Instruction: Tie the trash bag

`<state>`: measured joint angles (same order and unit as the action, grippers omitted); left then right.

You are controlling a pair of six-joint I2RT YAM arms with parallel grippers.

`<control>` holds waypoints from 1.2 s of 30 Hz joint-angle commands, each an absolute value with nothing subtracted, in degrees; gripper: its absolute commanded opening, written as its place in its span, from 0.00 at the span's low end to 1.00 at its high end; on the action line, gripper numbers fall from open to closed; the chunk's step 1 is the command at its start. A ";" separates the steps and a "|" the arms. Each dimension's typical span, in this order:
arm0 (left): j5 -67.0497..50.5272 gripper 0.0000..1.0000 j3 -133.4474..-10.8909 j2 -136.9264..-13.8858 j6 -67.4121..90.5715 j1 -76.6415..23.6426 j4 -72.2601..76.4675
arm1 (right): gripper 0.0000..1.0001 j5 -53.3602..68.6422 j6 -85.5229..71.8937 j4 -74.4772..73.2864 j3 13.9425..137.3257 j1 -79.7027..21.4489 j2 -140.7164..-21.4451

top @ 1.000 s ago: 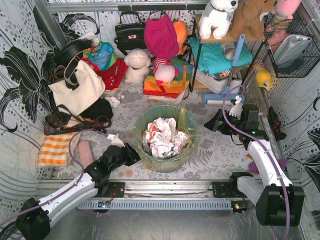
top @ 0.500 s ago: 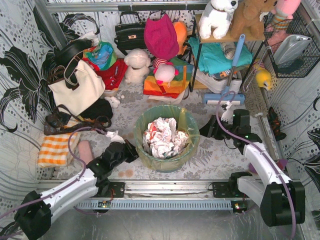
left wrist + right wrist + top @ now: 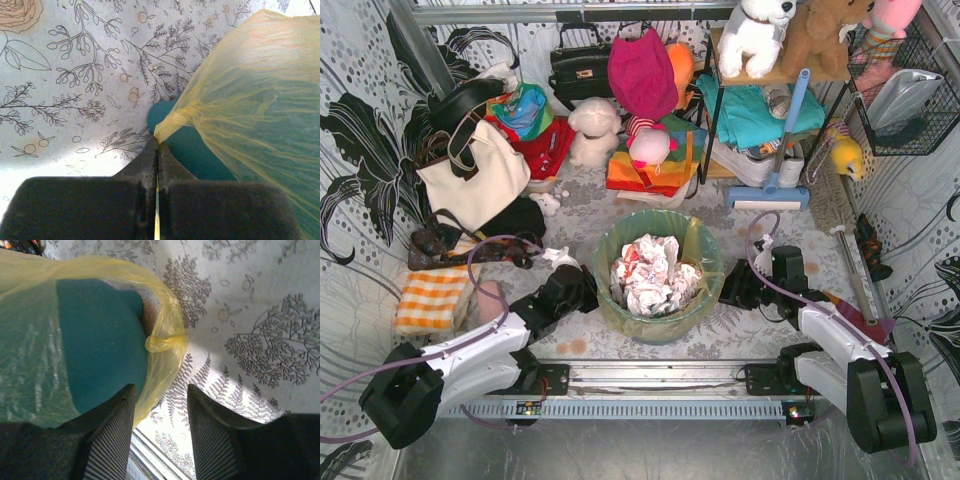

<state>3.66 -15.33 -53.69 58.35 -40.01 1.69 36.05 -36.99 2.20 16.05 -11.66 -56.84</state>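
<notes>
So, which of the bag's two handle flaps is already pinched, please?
The left flap: the left tool is shut on it; the right flap lies loose by the open right tool.

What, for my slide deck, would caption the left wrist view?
Left gripper shut on a bunched flap of the yellow trash bag, teal bin behind.

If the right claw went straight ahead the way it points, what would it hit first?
Probably the yellow handle flap of the trash bag, beside the teal bin; depth is unclear.
</notes>
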 commanded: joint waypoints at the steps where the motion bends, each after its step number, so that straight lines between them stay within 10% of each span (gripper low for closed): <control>1: 3.07 0.00 -17.61 -54.50 57.37 -39.56 4.52 | 0.42 37.26 -44.89 9.79 12.28 -12.37 -56.39; 36: 3.43 0.00 -17.89 -54.67 60.14 -39.38 3.65 | 0.30 36.78 -80.90 45.33 0.54 -15.59 -79.07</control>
<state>2.11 -18.09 -56.21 58.81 -39.64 1.72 36.97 -74.56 38.85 2.59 -15.07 -75.40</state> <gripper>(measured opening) 0.008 0.314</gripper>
